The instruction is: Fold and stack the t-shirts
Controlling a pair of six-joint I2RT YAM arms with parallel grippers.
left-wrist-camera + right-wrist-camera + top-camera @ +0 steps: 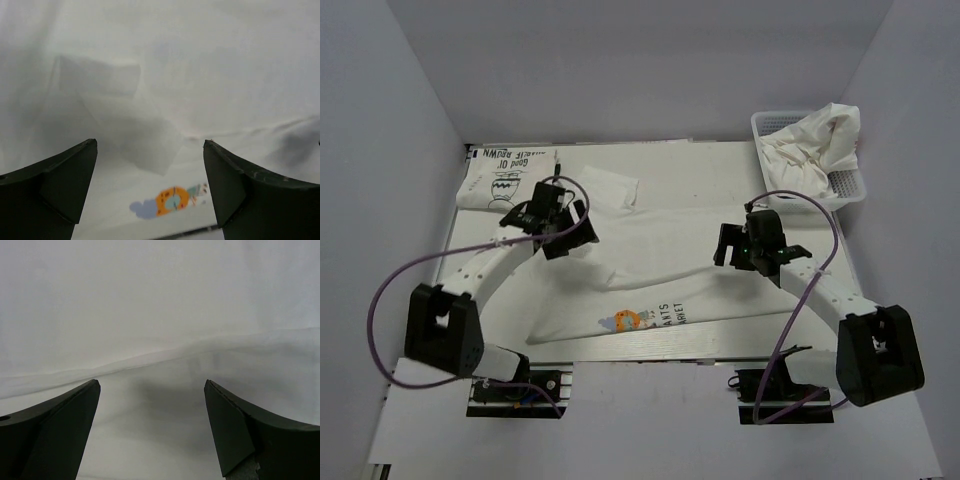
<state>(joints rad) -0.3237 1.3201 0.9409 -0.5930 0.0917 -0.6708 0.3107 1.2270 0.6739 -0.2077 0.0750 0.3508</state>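
Left end effector (150, 143) and right end effector (151, 382) gape, seemingly clear above t-shirt (670, 268).

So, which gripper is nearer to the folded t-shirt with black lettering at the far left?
Left. The left gripper hovers just beside the folded t-shirt, toward the middle; the right gripper is far off to the right, nearer the basket.

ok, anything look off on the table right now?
Nothing damaged. The spread t-shirt lies slanted and creased, not squared up. Crumpled shirts bulge over the rim of the basket at the far right.
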